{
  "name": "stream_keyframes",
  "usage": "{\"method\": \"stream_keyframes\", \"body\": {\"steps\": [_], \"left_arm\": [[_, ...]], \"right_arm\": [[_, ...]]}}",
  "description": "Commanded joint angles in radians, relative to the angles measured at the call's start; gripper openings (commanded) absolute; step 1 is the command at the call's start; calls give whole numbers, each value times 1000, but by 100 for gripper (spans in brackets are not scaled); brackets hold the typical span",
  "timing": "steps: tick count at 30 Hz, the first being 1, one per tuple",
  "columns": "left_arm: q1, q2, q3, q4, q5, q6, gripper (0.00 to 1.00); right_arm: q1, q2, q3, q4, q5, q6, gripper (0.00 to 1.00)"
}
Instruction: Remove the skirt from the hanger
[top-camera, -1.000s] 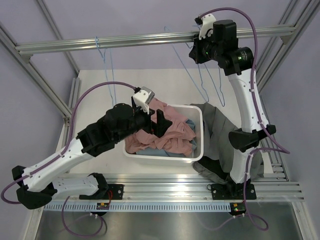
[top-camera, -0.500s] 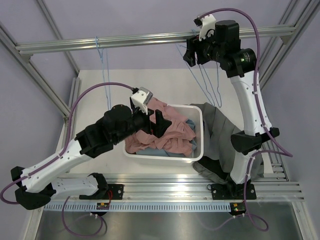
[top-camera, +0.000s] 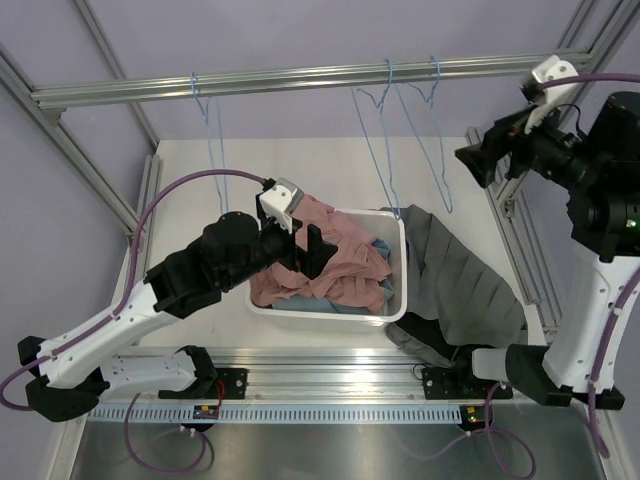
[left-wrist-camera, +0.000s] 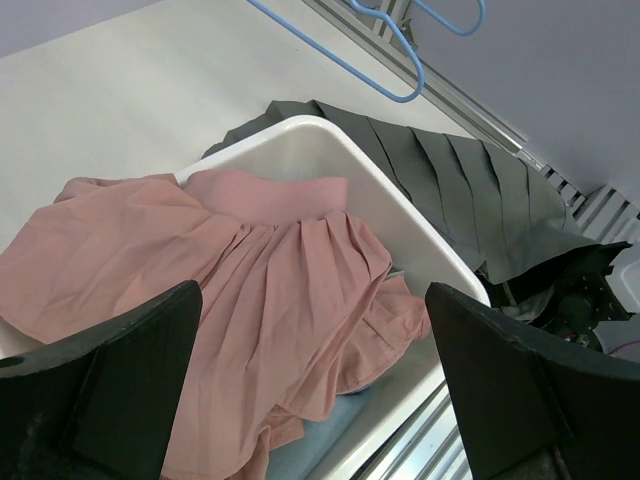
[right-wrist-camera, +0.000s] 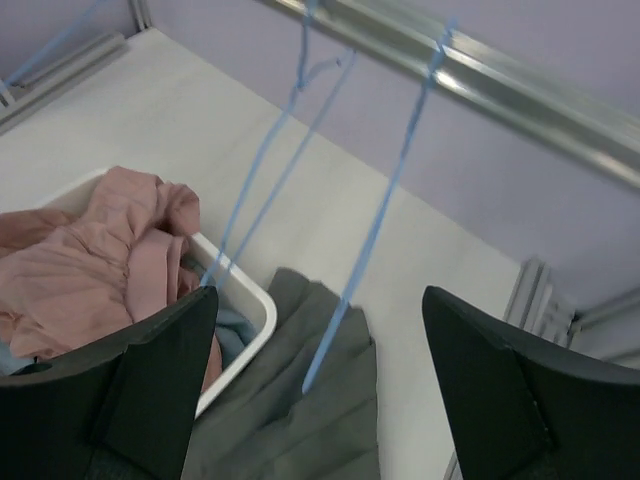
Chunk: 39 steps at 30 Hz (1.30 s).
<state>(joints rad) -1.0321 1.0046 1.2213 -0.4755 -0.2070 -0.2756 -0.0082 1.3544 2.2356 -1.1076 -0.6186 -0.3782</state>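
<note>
A: Skirt position?
B: The grey pleated skirt (top-camera: 455, 285) lies on the table (top-camera: 260, 165), touching the right wall of the white bin (top-camera: 403, 270); the blue wire hangers (top-camera: 385, 140) hang on the rail (top-camera: 280, 80).
A: And the grippers?
B: Both stand spread, holding nothing; the left gripper (top-camera: 312, 252) hovers over the pink skirt (top-camera: 340, 265) in the bin; the right gripper (top-camera: 482, 158) is high, near the hangers.

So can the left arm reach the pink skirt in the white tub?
Probably yes. Its open fingers hang well above the pink skirt, which lies on top in the white tub, with nothing in between.
</note>
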Motion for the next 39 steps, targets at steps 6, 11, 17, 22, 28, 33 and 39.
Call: {"method": "stream_keyframes", "body": {"steps": [6,11,17,22,28,33,39], "left_arm": [[-5,-35,-3,8,12,23,99],[-5,-44,-35,46,29,10,99],[-5,-47,-46,51,47,39,99],[-5,-40,-45,49,54,35,99],[-5,-24,-43,58,61,7,99],[-6,-29,-52,66,66,-4,99],[-6,-40,-55,66,57,-20,99]], "right_arm": [[-475,-23,-370,-352,-305,-203,91],[-636,-24,-584,-535,-281,-718,90],[-584,-170,-1006,-534,-155,-1203,91],[-370,-274,-1185,-502,-121,-1167,93],[-92,-442,-1389,-273,-56,-963,96],[60,-491,-1455,-143,-1,-857,98],[338,-486,-1568,153,209,-570,98]]}}
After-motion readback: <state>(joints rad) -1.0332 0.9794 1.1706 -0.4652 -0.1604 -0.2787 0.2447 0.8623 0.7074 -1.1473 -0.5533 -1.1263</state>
